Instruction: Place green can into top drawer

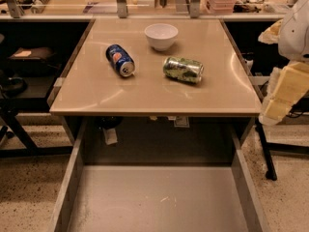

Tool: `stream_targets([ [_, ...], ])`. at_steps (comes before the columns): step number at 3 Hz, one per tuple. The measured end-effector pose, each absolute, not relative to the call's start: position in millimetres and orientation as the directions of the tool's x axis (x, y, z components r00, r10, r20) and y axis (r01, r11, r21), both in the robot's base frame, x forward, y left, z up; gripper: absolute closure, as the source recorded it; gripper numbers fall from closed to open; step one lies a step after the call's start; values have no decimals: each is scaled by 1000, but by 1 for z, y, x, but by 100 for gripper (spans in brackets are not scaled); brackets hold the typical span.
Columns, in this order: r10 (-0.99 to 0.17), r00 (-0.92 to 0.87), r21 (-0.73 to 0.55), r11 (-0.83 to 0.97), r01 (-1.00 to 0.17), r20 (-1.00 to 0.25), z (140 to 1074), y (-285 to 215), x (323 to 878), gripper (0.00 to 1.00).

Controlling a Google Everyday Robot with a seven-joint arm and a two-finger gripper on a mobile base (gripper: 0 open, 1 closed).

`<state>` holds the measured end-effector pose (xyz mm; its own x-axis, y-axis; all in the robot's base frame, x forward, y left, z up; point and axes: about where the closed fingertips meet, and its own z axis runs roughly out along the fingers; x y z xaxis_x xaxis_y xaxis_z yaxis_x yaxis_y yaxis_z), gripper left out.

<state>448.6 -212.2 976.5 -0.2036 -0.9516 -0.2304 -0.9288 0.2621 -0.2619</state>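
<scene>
Gripper [279,103] status: the pale arm-end hardware hangs at the right edge of the camera view, beside the right-hand corner of the tan tabletop [145,98] and well apart from every object on it. Whether it is open or closed cannot be told from this view; it carries nothing visible.

Camera view, object positions:
- green can [183,69] — lies on its side near the middle of the tabletop, right of centre, silver end facing right.
- white bowl [161,35] — stands upright behind the can and slightly left, near but not touching.
- blue can [120,60] — also on its side, to the left, apart from the green can.
- top drawer [159,199] — pulled out below the front edge of the tabletop, bare grey bottom exposed.

Judged step: approach just begun; the can is ungrasped.

Failure risks:
- A can on its side rolls. Glancing contact would likely send it toward the bowl or the table's front edge.
- A grip across the curved wall may slip.
- Carried too low, the can may strike the tabletop edge overhanging the drawer's rear.
- Released from height, it may bounce or roll on the flat drawer bottom.
</scene>
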Motion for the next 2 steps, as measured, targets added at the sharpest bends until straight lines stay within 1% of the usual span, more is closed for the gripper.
stream_targets([
  [1,-942,-166,-281,250,-927,-290,972,-204,472,0],
  [2,-908,-131,-292,261,-920,-399,962,-202,495,0],
])
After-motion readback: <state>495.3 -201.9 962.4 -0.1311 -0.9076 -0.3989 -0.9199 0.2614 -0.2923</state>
